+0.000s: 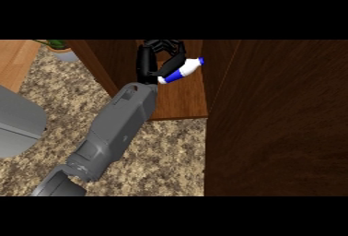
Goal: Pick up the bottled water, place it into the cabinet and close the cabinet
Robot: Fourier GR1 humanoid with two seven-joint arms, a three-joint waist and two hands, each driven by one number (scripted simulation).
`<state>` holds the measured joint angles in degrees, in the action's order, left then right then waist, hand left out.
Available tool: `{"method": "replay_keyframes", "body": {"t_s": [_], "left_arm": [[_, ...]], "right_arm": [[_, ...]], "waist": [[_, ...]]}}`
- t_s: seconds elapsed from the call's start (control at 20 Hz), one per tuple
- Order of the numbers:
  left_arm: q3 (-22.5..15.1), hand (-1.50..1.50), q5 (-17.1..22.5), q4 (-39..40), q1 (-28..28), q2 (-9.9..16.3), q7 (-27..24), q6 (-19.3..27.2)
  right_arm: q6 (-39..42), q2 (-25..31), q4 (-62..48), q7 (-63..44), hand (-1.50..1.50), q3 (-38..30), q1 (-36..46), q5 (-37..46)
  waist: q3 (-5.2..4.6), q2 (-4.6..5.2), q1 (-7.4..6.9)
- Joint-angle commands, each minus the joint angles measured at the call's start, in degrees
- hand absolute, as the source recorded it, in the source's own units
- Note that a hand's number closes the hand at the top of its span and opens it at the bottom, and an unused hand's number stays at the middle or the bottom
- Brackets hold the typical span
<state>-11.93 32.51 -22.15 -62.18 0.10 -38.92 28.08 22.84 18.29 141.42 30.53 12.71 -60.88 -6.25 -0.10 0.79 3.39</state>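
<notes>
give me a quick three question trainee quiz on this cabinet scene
1. True or false: the robot hand is curled round the bottled water.
2. Where is the bottle now? A) lying on the counter B) held over the cabinet's wooden shelf C) beside the grey object at the view's left
3. What colour is the bottle's label?

Key: 1 true; 2 B; 3 blue. The bottle is tilted, its cap pointing to the upper right. The open cabinet door fills the view's right side.
</notes>
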Motion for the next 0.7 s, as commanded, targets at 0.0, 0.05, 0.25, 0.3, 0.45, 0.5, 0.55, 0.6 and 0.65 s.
{"method": "replay_keyframes", "body": {"t_s": [0.0, 0.05, 0.25, 0.3, 0.45, 0.5, 0.55, 0.6, 0.65], "left_arm": [[-2.03, 1.5, 2.63, -3.12, 2.11, -0.09, 0.9, -3.38], [-3.12, 1.5, 3.17, -4.02, 2.77, -0.09, -0.77, -1.73], [-9.88, 1.5, 7.82, -13.81, 6.8, -0.1, 4.8, -6.14], [-9.25, 1.5, 8.82, -13.65, 6.5, -0.1, 5.89, -7.93], [-15.72, -1.5, 12.01, -21.27, 16.37, -0.1, 3.59, -12.48], [-17.06, -1.5, 12.14, -23.72, 18.44, -0.1, 4.36, -14.12], [-16.91, -1.5, 13.0, -25.57, 18.22, -0.1, 6.16, -13.11], [-19.87, -1.5, 14.02, -29.12, 20.84, -0.1, 6.5, -10.99], [-21.37, -1.5, 13.19, -31.86, 25.76, -0.1, 5.32, -13.18]], "right_arm": [[-1.24, -0.25, 7.63, -5.22, -1.5, 1.3, -0.56, -1.52], [-0.47, 1.08, 7.39, -5.68, -1.5, -1.38, -0.38, -4.0], [-0.52, 1.0, 7.54, -4.81, -1.5, -0.29, -1.16, -2.18], [-1.8, -0.02, 9.87, -6.74, -1.5, 2.66, -1.81, -0.07], [-1.93, -1.2, 7.36, -3.97, -1.5, 4.85, -2.35, 3.12], [-2.18, -0.73, 7.76, -4.58, -1.5, 3.38, -2.53, 1.42], [-2.61, -0.93, 9.94, -5.4, -1.5, 5.16, -3.56, 2.88], [-2.97, -1.16, 10.43, -5.78, -1.5, 5.74, -3.19, 2.28], [-3.21, -1.18, 7.61, -4.35, -1.5, 4.54, -3.61, 3.34]], "waist": [[0.03, -0.53, -1.26], [0.05, -0.5, -1.12], [0.04, -1.28, -1.46], [-0.02, -0.99, -1.48], [-0.05, -1.41, -1.39], [-0.03, -1.42, -2.37], [-0.03, -1.41, -2.52], [-0.03, -1.5, -2.76], [-0.01, -1.78, -3.62]]}}
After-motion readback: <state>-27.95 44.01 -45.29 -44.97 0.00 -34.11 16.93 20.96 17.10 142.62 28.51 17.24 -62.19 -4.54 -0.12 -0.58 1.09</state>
